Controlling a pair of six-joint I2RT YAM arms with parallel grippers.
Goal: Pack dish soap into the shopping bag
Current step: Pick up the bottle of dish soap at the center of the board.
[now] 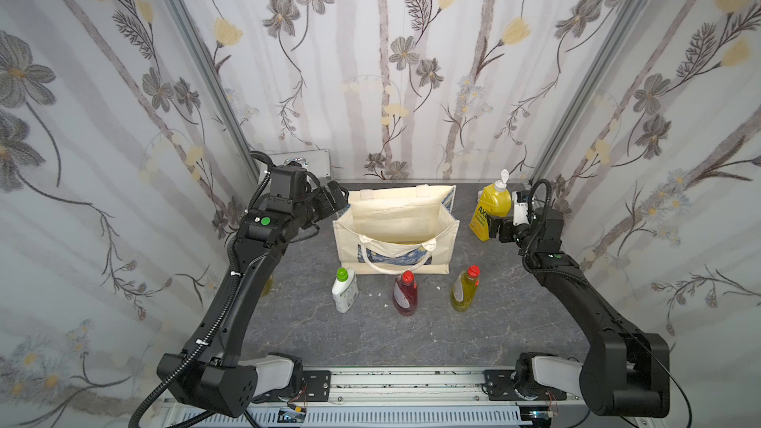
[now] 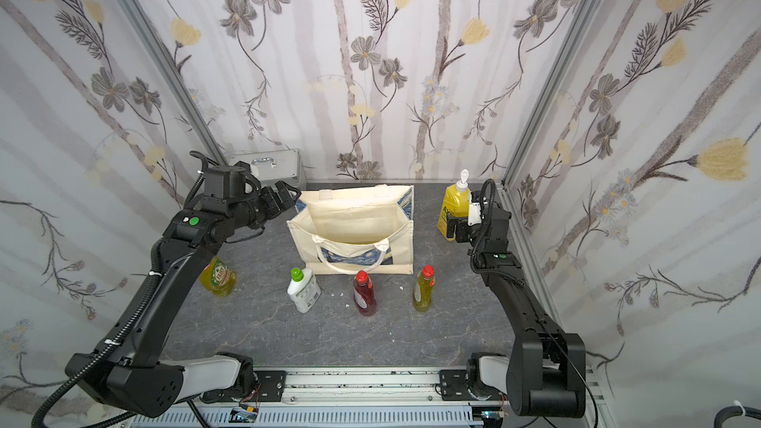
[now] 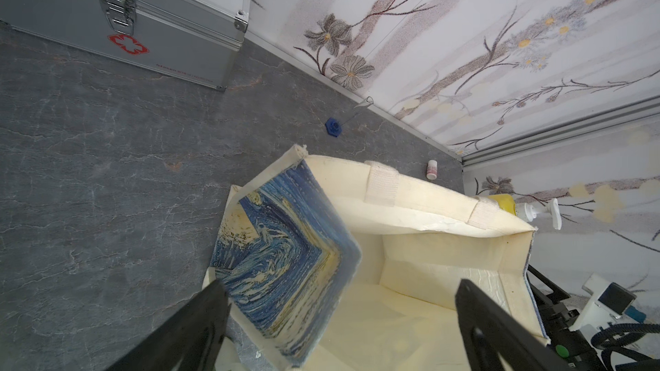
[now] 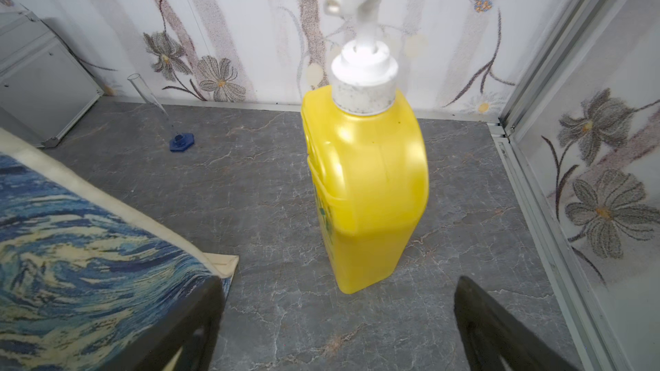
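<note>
Right wrist view: right gripper (image 4: 337,285) spread, empty, before big opaque yellow white-pump bottle (image 4: 368,190) centre-frame; pre-grasp, next clamp body, lift into cream canvas tote (image 4: 89,244); left gripper (image 3: 341,285) likewise spread.

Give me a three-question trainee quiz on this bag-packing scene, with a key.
1. True or false: the cream canvas tote bag with blue swirl print holds a bottle.
2. Which bottle stands before the right gripper, jaws open? A) big opaque yellow plastic bottle with white pump; B) red-liquid bottle; C) white green-capped bottle.
3. Counting the half-hidden yellow-green plastic bottle, how many soap bottles stand outside the bag in a top view?
Key: 1 false; 2 A; 3 five.
</note>
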